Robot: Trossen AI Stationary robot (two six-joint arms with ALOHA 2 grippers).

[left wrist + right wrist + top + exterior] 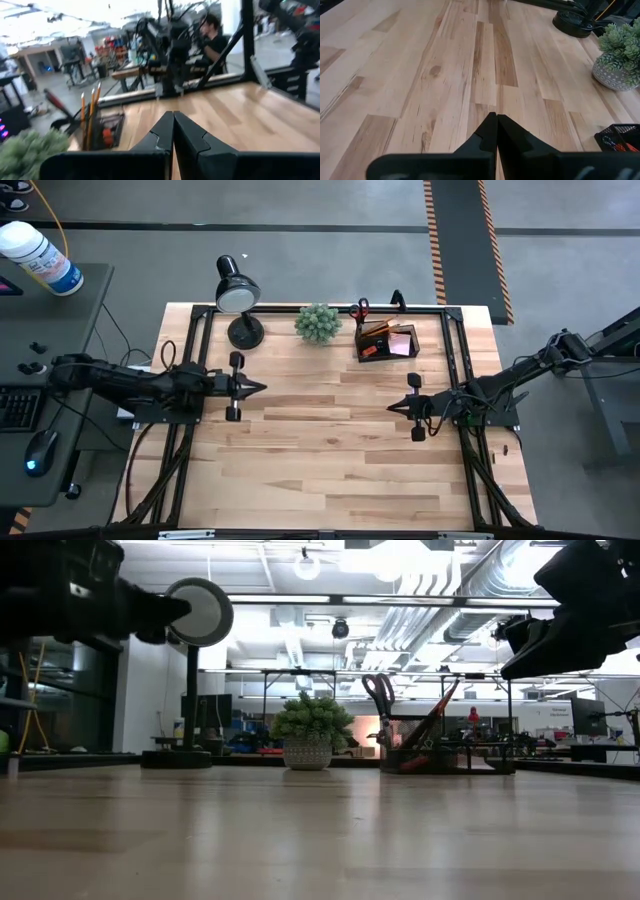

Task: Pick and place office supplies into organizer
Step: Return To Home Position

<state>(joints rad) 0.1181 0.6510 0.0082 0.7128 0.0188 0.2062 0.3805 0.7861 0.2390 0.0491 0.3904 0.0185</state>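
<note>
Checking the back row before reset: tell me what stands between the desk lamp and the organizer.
The potted green plant stands between the lamp and the organizer, apart from both; the high view shows it.

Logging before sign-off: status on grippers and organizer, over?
Left gripper shut, empty, left side. Right gripper shut, empty, right side. Organizer at back edge holds scissors, pencils, pink pad. Nothing in the way.

The worktop (330,470) lies open through its middle and front — lamp (238,298), plant (318,323) and organizer (388,342) line the far edge, seemingly with narrow gaps between. Left tool (262,388) and right tool (392,407) flank the middle lane.
</note>
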